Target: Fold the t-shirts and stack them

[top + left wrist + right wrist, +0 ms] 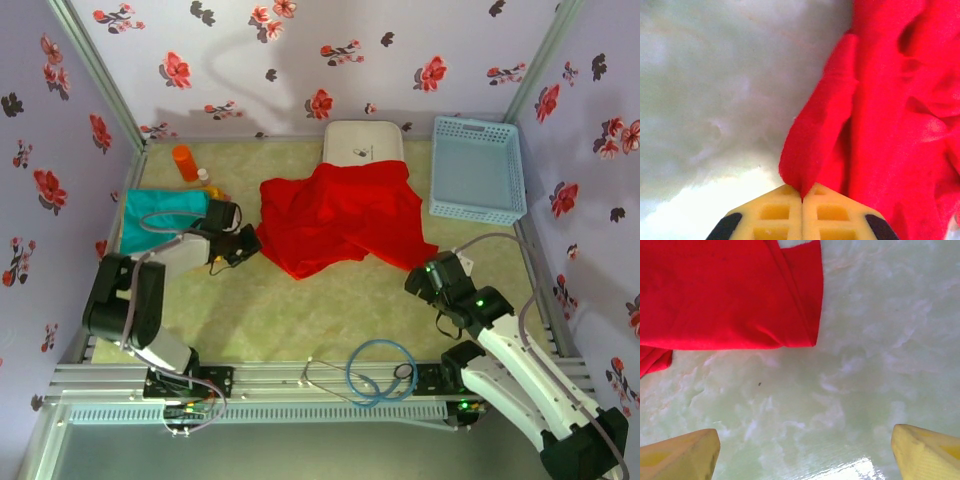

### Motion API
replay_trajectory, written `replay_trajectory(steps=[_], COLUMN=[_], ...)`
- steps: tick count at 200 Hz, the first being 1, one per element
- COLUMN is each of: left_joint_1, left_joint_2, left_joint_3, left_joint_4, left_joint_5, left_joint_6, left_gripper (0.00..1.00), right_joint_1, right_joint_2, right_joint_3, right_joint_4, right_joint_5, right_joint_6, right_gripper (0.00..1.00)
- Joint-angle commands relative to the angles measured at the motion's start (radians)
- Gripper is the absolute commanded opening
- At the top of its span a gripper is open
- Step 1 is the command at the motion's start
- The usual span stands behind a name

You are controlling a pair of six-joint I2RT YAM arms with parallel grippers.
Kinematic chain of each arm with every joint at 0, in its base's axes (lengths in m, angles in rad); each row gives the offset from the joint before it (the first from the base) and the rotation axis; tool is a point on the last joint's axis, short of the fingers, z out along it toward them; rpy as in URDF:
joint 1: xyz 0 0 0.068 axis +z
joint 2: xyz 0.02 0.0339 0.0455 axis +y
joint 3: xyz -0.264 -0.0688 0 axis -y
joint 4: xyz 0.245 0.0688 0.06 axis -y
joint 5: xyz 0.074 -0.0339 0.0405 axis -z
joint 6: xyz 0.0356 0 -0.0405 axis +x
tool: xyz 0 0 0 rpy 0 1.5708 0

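**Red shirt held at its edge by the left gripper**

Red cloth takes the middle of the table [300, 310]. The red shirt [335, 220] lies there crumpled and spread, with many folds. Its far edge lies over the near part of a white case [363, 142]. A light blue basket [477, 168] stands to the right of the case, close to the shirt but apart from it.

The left gripper [238, 245] is at the left edge of the red shirt. In the left wrist view, the left gripper [801, 197] has its two yellow fingers [775, 215] pressed together. A small fold of the red shirt [880, 115] is pinched between their tips. The cloth rises from the tips and spreads to the right, and the pale table [715, 100] is bare to the left.

The right gripper [425, 275] is just beside the near right corner of the red shirt. In the right wrist view, the right gripper [805, 450] is spread wide, with its yellow fingers [685, 455] far apart and nothing between them. The corner of the red shirt [730, 295] lies flat ahead of it, not touched.

A teal shirt [160, 215] lies at the left side of the table, behind the left arm. Beyond it is a small orange thing [185, 162], which I cannot tell apart clearly.
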Motion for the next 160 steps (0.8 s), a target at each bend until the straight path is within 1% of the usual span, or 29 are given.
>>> replay_trajectory(steps=[1,36,49,77,103,117,143,160], left_joint_1=[-0.005,-0.004,-0.006,-0.014,-0.013,-0.014,-0.013,-0.013], left_joint_2=[-0.122,-0.296,-0.363,-0.513,-0.615,-0.634,-0.651,-0.663], left_joint_3=[0.019,0.018,0.015,-0.042,-0.106,-0.135,-0.172,-0.186], left_joint_4=[-0.126,-0.316,-0.380,-0.464,-0.505,-0.505,-0.500,-0.500], left_joint_5=[-0.047,-0.080,-0.079,-0.080,-0.096,-0.098,-0.086,-0.088], left_joint_6=[0.052,0.096,0.090,0.060,0.045,0.043,0.045,0.053], left_gripper=[0.00,0.00,0.00,0.00,0.00,0.00,0.00,0.00], right_joint_1=[0.007,0.005,0.005,0.005,0.005,0.004,0.005,0.007], right_joint_2=[0.015,0.074,0.092,0.129,0.186,0.217,0.277,0.317], right_joint_3=[0.016,0.031,0.033,0.030,0.020,0.010,-0.010,-0.015], right_joint_4=[0.002,0.014,0.013,0.053,0.132,0.181,0.292,0.309], right_joint_5=[0.051,0.060,0.069,0.057,-0.021,-0.081,-0.231,-0.242], right_joint_6=[0.010,0.010,0.017,0.012,-0.031,-0.055,-0.083,-0.087], right_gripper=[0.89,0.89,0.89,0.88,0.80,0.76,0.71,0.70])
